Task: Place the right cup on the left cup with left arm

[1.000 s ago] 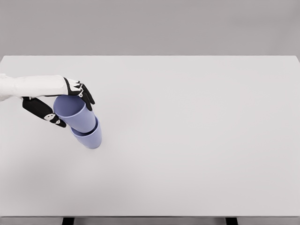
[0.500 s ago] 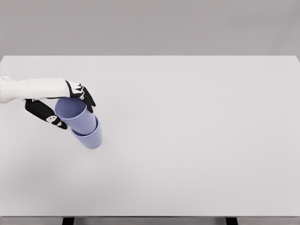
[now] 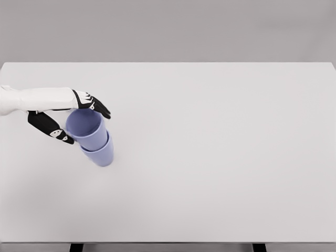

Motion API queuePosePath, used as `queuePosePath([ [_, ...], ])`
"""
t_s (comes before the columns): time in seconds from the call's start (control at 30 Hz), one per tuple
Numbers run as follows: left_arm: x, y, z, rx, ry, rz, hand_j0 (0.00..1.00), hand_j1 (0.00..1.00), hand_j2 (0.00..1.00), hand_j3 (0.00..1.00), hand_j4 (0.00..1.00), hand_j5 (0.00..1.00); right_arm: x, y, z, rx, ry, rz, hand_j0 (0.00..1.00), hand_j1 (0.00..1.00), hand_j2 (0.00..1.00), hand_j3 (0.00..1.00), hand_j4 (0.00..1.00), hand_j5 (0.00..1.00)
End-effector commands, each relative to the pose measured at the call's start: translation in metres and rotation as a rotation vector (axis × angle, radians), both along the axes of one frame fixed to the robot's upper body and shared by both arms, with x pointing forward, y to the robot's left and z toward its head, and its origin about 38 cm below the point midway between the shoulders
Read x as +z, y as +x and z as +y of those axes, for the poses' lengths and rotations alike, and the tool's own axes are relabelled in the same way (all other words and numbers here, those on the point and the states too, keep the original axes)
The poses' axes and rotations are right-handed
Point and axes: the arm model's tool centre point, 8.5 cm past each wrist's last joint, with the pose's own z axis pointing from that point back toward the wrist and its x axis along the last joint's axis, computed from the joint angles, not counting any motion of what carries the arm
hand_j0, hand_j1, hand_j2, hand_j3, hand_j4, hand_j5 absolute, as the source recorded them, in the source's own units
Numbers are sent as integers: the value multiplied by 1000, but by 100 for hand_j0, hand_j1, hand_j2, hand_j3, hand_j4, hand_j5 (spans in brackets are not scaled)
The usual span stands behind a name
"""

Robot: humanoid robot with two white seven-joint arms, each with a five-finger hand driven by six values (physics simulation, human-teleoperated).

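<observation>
Two blue-violet cups stand nested at the left of the white table [image 3: 210, 157]. The upper cup [image 3: 85, 130] sits inside the lower cup [image 3: 101, 155], leaning slightly toward the left. My left hand [image 3: 89, 126] comes in from the left edge and brackets the upper cup's rim. Its fingers [image 3: 101, 107] stretch out past the far side of the rim, and its thumb [image 3: 55, 131] lies off the near left side. Both look spread away from the cup wall. The right arm does not show.
The table's far edge runs across the top of the view and its front edge along the bottom. A plain grey wall stands behind it.
The upper cup has sunk deeper into the lower cup and stands straighter. The hand's fingers have uncurled and spread outward off the rim.
</observation>
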Motion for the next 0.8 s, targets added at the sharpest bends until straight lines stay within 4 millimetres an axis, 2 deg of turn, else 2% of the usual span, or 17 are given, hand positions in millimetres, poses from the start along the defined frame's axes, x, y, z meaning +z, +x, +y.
queuePosePath([
  [0.0, 1, 0, 0, 4, -6, 2, 96, 96, 96, 96, 96, 96, 0, 0, 0, 1, 1, 1, 100, 100, 100, 100, 100, 100],
  [0.1, 3, -1, 0, 2, -16, 4, 100, 100, 100, 100, 100, 100, 0, 0, 0, 1, 1, -1, 100, 100, 100, 100, 100, 100],
  [0.17, 11, -4, 5, 11, -22, -5, 100, 100, 100, 100, 100, 100, 0, 0, 0, 1, 1, -1, 100, 100, 100, 100, 100, 100],
  [0.2, 22, -10, 15, 31, -32, -7, 100, 100, 100, 100, 100, 100, 0, 0, 0, 1, 1, -1, 100, 100, 100, 100, 100, 100],
  [0.23, 29, -16, 12, 14, -48, -4, 100, 100, 100, 100, 100, 100, 0, 0, 0, 1, 1, 1, 100, 100, 100, 100, 100, 100],
  [0.3, 56, -26, 19, 20, -66, -39, 100, 100, 100, 100, 100, 100, 0, 0, 0, 1, 1, -1, 100, 100, 100, 100, 100, 100],
  [0.37, 79, -24, 14, 7, -116, -73, 100, 100, 100, 100, 100, 100, 0, 0, 0, 1, 1, 1, 100, 100, 100, 100, 100, 100],
  [0.4, 83, -24, 12, 3, -120, -81, 100, 100, 100, 100, 100, 100, 0, 0, 0, 1, 1, 1, 100, 100, 100, 100, 100, 100],
  [0.53, 87, -24, 2, -27, -130, -92, 100, 100, 100, 100, 100, 100, 0, 0, 0, 1, 1, 1, 100, 100, 100, 100, 100, 100],
  [0.6, 81, -19, -24, -96, -165, -78, 100, 100, 100, 100, 100, 100, 0, 0, 0, 1, 1, 1, 100, 100, 100, 100, 100, 100],
  [0.77, 87, -20, -40, -145, -181, -95, 100, 100, 100, 100, 100, 100, 0, 0, 0, 1, 1, 1, 100, 100, 100, 100, 100, 100],
])
